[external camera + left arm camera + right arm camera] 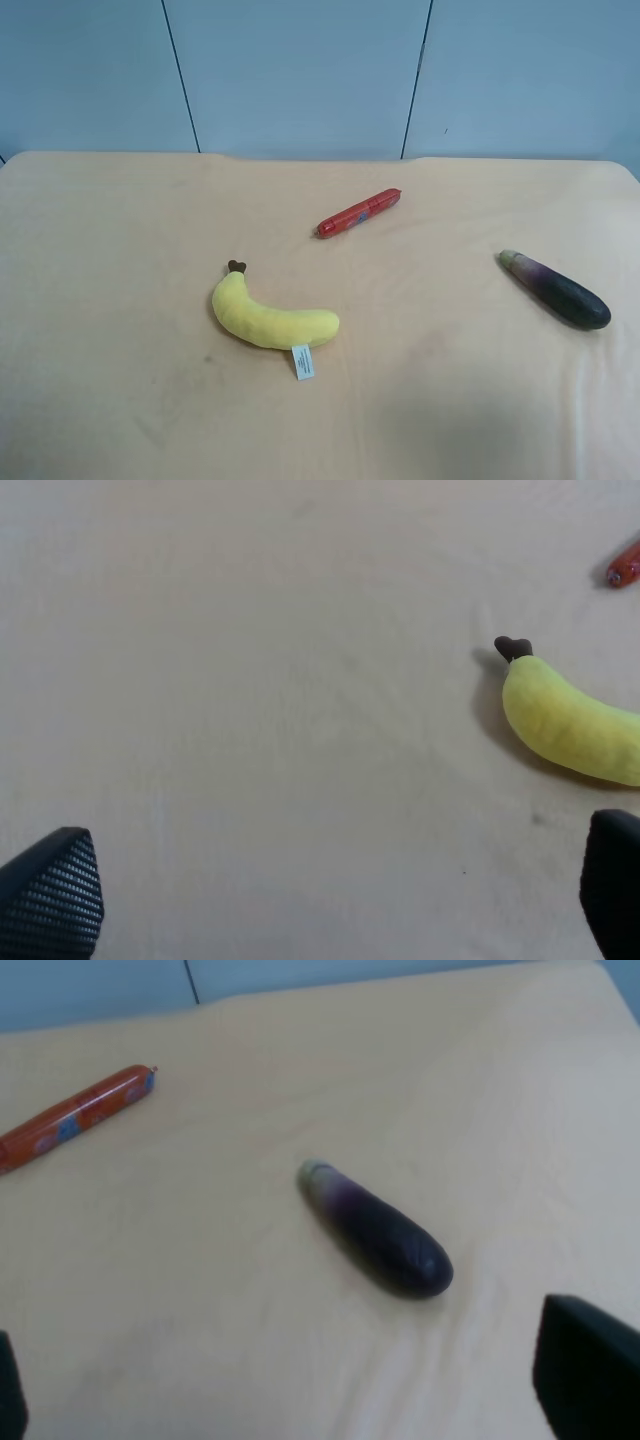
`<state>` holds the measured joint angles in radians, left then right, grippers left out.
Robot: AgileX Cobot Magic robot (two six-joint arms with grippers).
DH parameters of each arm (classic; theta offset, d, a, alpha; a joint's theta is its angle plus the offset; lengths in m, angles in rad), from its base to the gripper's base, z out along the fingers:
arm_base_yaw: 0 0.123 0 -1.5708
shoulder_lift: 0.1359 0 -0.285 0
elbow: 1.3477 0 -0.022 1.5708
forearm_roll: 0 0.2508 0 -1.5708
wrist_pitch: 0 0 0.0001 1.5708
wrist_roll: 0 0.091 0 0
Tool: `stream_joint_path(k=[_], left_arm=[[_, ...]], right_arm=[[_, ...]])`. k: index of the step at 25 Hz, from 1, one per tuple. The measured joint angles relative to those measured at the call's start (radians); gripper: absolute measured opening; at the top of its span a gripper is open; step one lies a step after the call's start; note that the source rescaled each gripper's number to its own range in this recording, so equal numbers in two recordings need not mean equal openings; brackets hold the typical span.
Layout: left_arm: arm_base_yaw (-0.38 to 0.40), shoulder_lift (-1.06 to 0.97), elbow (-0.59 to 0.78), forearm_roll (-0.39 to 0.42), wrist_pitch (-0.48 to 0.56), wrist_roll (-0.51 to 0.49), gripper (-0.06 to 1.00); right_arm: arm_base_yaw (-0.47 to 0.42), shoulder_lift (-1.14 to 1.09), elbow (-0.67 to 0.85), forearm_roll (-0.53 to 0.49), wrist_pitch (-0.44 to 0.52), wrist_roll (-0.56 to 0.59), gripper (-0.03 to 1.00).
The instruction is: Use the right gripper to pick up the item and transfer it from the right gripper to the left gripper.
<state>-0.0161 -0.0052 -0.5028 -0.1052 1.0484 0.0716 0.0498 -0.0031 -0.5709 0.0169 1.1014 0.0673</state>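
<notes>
The item, a dark purple eggplant (556, 289) with a pale stem end, lies flat on the tan tabletop at the right of the exterior high view. The right wrist view shows the eggplant (378, 1228) lying ahead of my right gripper (300, 1400), apart from it. That gripper is open, its black fingertips (585, 1380) wide apart at the frame's lower corners with nothing between them. My left gripper (330, 900) is also open and empty, its fingertips (50, 895) over bare table. Neither arm shows in the exterior high view.
A yellow plush banana (268, 315) with a white tag lies mid-table, also seen as the banana (570, 720) beside my left gripper. A thin red sausage stick (359, 212) lies farther back; the sausage (72, 1117) is off to the eggplant's side. A blue wall stands behind the table (120, 250).
</notes>
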Motion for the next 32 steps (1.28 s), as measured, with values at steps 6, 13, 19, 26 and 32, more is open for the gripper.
stream_joint_path(k=[6, 13, 19, 26, 32], left_arm=[[0.0, 0.0, 0.0, 0.0, 0.0, 0.0, 1.0], [0.0, 0.0, 0.0, 0.0, 0.0, 0.0, 1.0], [0.0, 0.0, 0.0, 0.0, 0.0, 0.0, 1.0], [0.0, 0.0, 0.0, 0.0, 0.0, 0.0, 1.0], [0.0, 0.0, 0.0, 0.0, 0.0, 0.0, 1.0]], right_arm=[[0.0, 0.0, 0.0, 0.0, 0.0, 0.0, 1.0], [0.0, 0.0, 0.0, 0.0, 0.0, 0.0, 1.0], [0.0, 0.0, 0.0, 0.0, 0.0, 0.0, 0.97], [0.0, 0.032, 0.0, 0.0, -0.001, 0.0, 0.96], [0.0, 0.263, -0.09, 0.0, 0.003, -0.018, 0.96]])
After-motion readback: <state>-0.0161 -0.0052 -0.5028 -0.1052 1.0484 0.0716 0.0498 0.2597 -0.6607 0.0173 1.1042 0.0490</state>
